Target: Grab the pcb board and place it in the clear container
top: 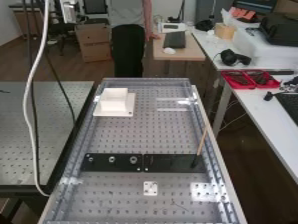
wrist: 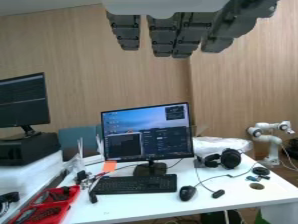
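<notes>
Bench [top: 126, 137]: block [top: 114, 97] on base [top: 102, 112], far left | two strips [top: 100, 163] nearer, side by side | rod [top: 201, 142] at strips' right | tab [top: 150, 185] before strips

Perforated bench [top: 143, 135] that was crossed by a black strip [top: 166, 163], white block [top: 114, 100] beyond the strip, small white plate [top: 150, 188] in front of it, tilted stick [top: 201, 142] at its end.

1 dark grey hand [wrist: 163, 37] in the wrist view — open, fingers straight and roughly side by side.
</notes>
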`<state>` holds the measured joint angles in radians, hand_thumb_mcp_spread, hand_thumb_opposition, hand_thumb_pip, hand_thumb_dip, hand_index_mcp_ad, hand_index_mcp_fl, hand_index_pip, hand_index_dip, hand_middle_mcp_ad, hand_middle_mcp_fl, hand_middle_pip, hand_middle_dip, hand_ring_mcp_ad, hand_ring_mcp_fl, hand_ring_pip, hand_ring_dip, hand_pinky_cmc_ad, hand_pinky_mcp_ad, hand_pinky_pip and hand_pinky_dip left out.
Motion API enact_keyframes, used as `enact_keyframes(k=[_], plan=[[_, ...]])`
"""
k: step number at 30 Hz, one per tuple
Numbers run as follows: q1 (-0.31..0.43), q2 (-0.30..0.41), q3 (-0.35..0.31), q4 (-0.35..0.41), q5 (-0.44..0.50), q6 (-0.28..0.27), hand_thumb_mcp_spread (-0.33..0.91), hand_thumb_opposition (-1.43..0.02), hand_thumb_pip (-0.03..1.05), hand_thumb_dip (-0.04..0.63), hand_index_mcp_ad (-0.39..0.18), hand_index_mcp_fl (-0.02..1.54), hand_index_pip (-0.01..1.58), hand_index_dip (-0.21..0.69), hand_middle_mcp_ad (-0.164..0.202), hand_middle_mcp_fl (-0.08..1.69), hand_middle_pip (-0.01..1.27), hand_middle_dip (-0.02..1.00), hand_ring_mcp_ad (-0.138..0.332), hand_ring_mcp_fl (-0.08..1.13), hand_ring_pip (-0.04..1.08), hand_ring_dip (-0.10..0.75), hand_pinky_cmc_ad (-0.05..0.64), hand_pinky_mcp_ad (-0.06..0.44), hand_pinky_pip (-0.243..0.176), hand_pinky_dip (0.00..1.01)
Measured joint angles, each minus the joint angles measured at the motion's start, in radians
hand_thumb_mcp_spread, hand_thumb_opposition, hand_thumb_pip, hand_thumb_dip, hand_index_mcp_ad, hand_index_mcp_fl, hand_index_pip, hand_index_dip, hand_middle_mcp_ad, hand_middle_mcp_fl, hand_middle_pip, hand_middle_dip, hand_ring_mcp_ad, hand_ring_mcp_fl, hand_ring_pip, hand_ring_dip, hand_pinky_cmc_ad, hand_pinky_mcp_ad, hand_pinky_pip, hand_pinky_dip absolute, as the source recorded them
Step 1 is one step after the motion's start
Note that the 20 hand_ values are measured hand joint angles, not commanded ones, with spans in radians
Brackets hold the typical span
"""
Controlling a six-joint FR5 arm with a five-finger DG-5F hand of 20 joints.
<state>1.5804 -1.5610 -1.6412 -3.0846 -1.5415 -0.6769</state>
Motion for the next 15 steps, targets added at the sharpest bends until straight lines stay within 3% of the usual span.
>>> enact_keyframes(k=[4,6,8,10,15], plan=[[0.006,0.001,-0.028,0.027,0.021,0.006,0.00,-0.06,0.01,0.000,-0.054,-0.01,0.01,0.012,0.073,0.00,0.02,0.02,0.021,0.02,0.02,0.012,0.044,0.033,-0.010,0.02],[0.010,0.003,-0.049,0.048,0.037,0.010,0.08,-0.28,0.09,0.005,-0.037,-0.01,0.01,0.012,0.075,-0.01,0.05,0.02,0.019,0.02,0.02,0.009,0.065,0.037,-0.010,0.05],[0.014,0.004,-0.067,0.066,0.052,0.012,0.11,-0.40,0.10,0.003,-0.016,-0.01,0.03,0.016,0.080,0.00,0.09,0.02,0.031,0.02,0.04,-0.005,0.099,0.072,-0.024,0.09],[0.020,0.005,-0.089,0.088,0.074,0.019,0.12,-0.48,0.10,0.007,0.002,-0.01,0.04,0.031,0.086,0.00,0.11,0.02,0.087,0.02,0.06,-0.019,0.166,0.098,-0.040,0.13],[0.032,-0.002,-0.133,0.121,0.120,0.044,0.15,-0.56,0.11,0.007,0.024,-0.01,0.05,0.051,0.122,-0.01,0.12,0.02,0.136,0.02,0.07,-0.023,0.230,0.147,-0.087,0.17]])
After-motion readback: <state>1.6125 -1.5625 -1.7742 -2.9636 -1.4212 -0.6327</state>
